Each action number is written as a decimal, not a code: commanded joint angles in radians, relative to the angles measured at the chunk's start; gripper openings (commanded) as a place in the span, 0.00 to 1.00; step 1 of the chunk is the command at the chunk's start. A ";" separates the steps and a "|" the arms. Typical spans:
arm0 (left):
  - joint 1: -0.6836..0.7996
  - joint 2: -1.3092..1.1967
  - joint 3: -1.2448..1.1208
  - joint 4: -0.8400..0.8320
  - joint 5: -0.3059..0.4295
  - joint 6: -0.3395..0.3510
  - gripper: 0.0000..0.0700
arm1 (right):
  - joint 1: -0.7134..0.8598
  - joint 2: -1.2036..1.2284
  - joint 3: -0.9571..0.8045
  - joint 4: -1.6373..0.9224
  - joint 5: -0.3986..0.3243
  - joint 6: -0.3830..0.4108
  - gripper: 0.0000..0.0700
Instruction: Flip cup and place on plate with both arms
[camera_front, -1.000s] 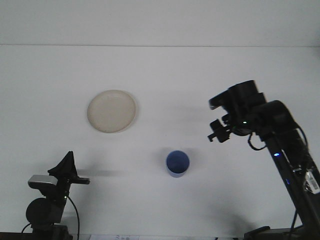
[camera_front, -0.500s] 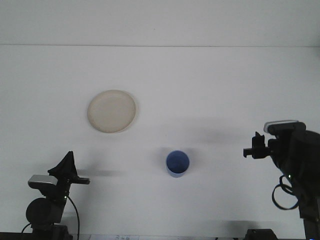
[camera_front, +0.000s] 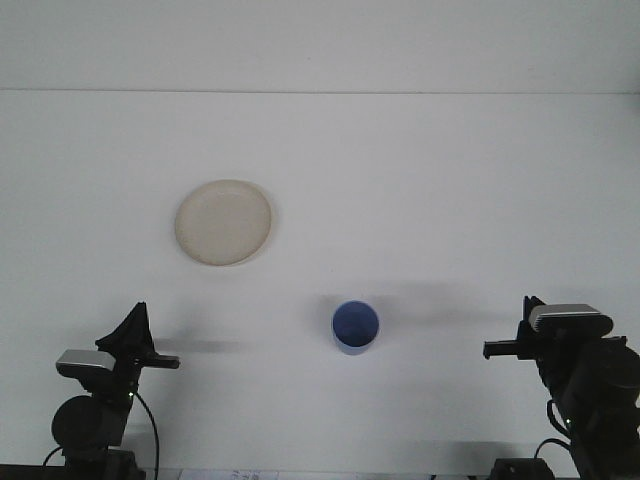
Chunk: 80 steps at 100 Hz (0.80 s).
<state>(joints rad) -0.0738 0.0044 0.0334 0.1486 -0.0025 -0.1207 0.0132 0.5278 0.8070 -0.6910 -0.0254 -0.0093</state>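
Note:
A blue cup (camera_front: 355, 326) stands upright on the white table, mouth up, a little right of centre near the front. The cream plate (camera_front: 224, 222) lies flat to the left and farther back, well apart from the cup. My left gripper (camera_front: 150, 352) sits low at the front left corner, far from both objects and holding nothing. At the front right corner my right gripper (camera_front: 500, 349) is low too, pointing toward the back of the table a good distance from the cup, with nothing in it.
The white table (camera_front: 430, 180) runs back to a pale wall. Only the cup and the plate are on it.
My right arm has pulled back from a spot right of the cup to the front right corner. Cup, plate and left arm have stayed put.

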 joint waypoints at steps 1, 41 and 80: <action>0.002 -0.001 -0.019 0.010 0.002 0.011 0.02 | 0.002 0.002 0.011 0.011 0.000 0.013 0.00; 0.002 -0.001 0.012 0.074 0.000 -0.010 0.02 | 0.002 0.003 0.011 0.011 -0.001 0.013 0.00; 0.002 0.335 0.563 -0.348 0.011 -0.088 0.02 | 0.002 0.004 0.011 0.011 -0.001 0.014 0.00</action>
<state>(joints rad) -0.0738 0.2459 0.4770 -0.1207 -0.0021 -0.2005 0.0132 0.5259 0.8070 -0.6907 -0.0254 -0.0029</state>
